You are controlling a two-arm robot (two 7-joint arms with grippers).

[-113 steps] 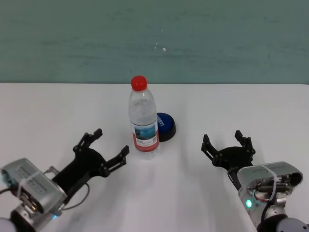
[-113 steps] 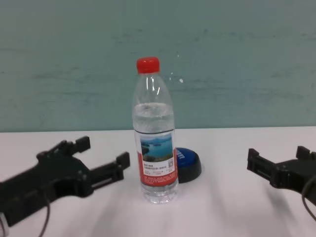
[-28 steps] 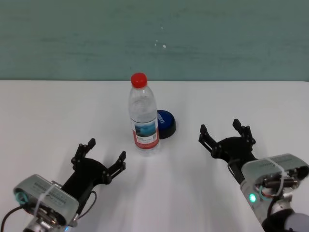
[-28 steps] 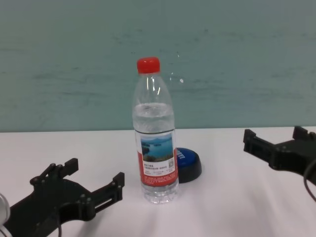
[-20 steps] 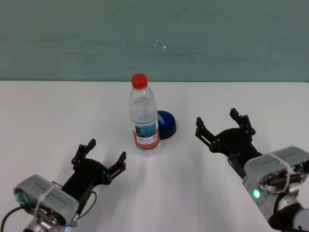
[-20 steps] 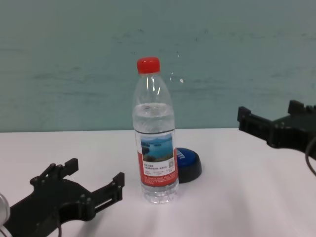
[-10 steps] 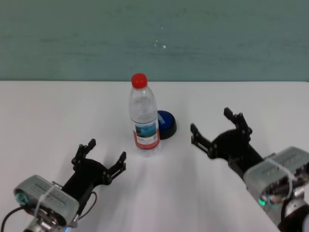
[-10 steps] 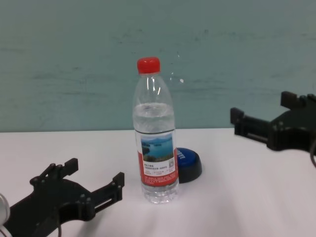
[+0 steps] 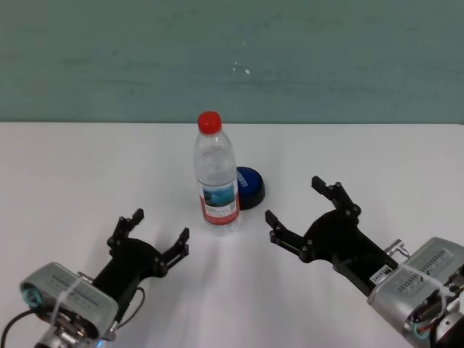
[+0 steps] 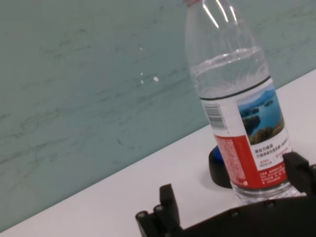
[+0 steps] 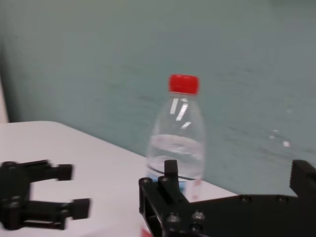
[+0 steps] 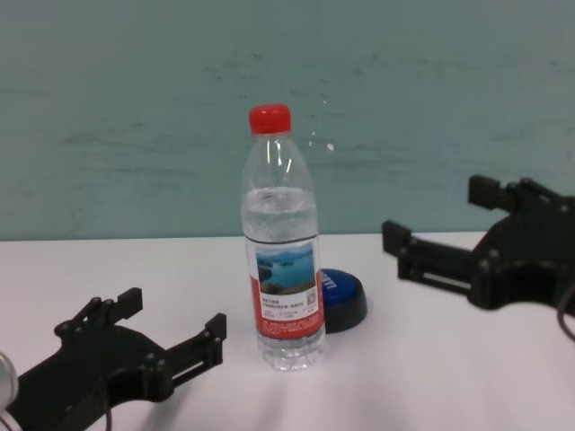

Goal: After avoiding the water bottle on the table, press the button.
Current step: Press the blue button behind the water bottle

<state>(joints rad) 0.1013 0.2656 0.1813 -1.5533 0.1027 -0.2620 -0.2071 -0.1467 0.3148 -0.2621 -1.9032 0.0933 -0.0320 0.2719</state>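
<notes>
The water bottle [image 9: 216, 181] stands upright mid-table [image 9: 87, 159], with a red cap and a lake label [image 12: 285, 287]. The blue button [image 9: 251, 187] sits just behind it and to its right, partly hidden by it in the chest view [image 12: 345, 296]. My right gripper [image 9: 293, 201] is open and empty, raised above the table to the right of the bottle and button, touching neither [image 12: 436, 214]. My left gripper [image 9: 159, 228] is open and empty, low, to the near left of the bottle. The button is out of sight in the right wrist view.
A teal wall [image 9: 326, 72] rises behind the table's far edge. White tabletop stretches wide on both sides of the bottle. The left wrist view shows the bottle [image 10: 242, 113] close up with the button [image 10: 218, 167] behind it.
My right gripper has risen and swung left toward the bottle and button over the last second. My left gripper drew back earlier and has since stayed still. Bottle and button have not moved.
</notes>
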